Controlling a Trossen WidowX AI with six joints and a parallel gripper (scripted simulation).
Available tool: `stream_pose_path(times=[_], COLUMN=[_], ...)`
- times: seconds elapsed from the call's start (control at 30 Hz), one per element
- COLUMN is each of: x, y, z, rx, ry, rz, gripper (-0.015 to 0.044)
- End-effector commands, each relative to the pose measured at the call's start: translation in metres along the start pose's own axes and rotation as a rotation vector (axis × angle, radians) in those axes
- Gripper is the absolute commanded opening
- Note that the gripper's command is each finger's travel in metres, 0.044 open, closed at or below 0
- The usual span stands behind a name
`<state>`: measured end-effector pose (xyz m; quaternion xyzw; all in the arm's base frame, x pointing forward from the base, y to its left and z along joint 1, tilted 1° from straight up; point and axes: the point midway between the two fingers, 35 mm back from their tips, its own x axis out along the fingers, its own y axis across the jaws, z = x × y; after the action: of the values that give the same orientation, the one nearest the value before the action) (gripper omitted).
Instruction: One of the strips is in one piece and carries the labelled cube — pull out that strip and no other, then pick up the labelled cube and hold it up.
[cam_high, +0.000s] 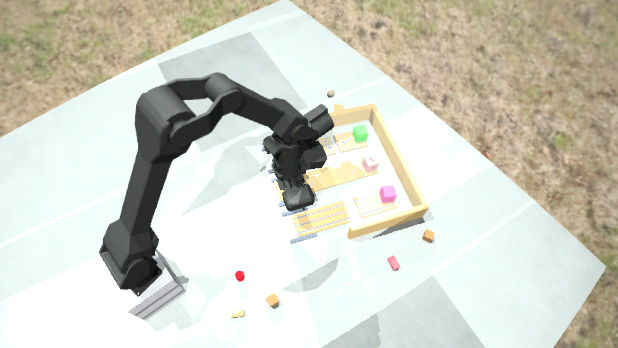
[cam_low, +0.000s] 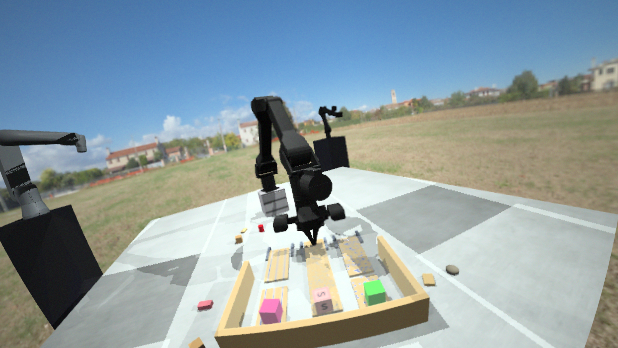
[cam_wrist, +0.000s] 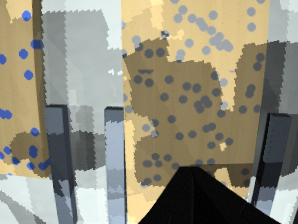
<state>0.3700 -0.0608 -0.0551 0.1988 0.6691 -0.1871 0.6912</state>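
Observation:
The middle strip (cam_high: 345, 172) (cam_low: 320, 267) (cam_wrist: 195, 95), grey-dotted in the wrist view, runs unbroken where visible. The pale pink cube (cam_high: 370, 164) (cam_low: 322, 301) labelled S stands on its far end. My gripper (cam_low: 314, 243) (cam_wrist: 188, 175) is shut and empty, pointing down at the strip's near end; whether the tips touch it I cannot tell. The striped strip shows a near piece (cam_high: 322, 218) (cam_low: 277, 265) and a far piece (cam_high: 372, 205) with a gap between, the latter under a magenta cube (cam_high: 388, 194) (cam_low: 271, 311). The blue-dotted strip (cam_low: 356, 256) (cam_wrist: 12, 90) is also parted; a green cube (cam_high: 360, 133) (cam_low: 374, 292) stands on its far piece.
A low wooden wall (cam_high: 400, 160) (cam_low: 330, 329) encloses the cubes on three sides. Grey guide rails (cam_wrist: 116, 160) flank the near strip ends. A red piece (cam_high: 240, 276) (cam_low: 261, 228), a pink block (cam_high: 393, 263) (cam_low: 205, 305) and a stone (cam_high: 330, 93) (cam_low: 452, 269) lie outside.

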Motion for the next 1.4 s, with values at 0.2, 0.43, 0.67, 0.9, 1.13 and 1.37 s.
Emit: stream_pose_path(times=[0.2,0.43,0.67,0.9,1.13,1.37], x=[0.003,0.004,0.004,0.005,0.005,0.005], y=[0.000,0.000,0.001,0.001,0.001,0.002], z=[-0.021,-0.031,-0.042,-0.053,-0.064,-0.074], rx=[0.001,0.001,0.001,0.001,0.001,0.001], ry=[0.014,0.015,0.016,0.017,0.018,0.019], rz=[-0.003,-0.003,-0.003,-0.003,-0.003,-0.003], gripper=[0.0000,0.0000,0.0000,0.0000,0.0000,0.0000])
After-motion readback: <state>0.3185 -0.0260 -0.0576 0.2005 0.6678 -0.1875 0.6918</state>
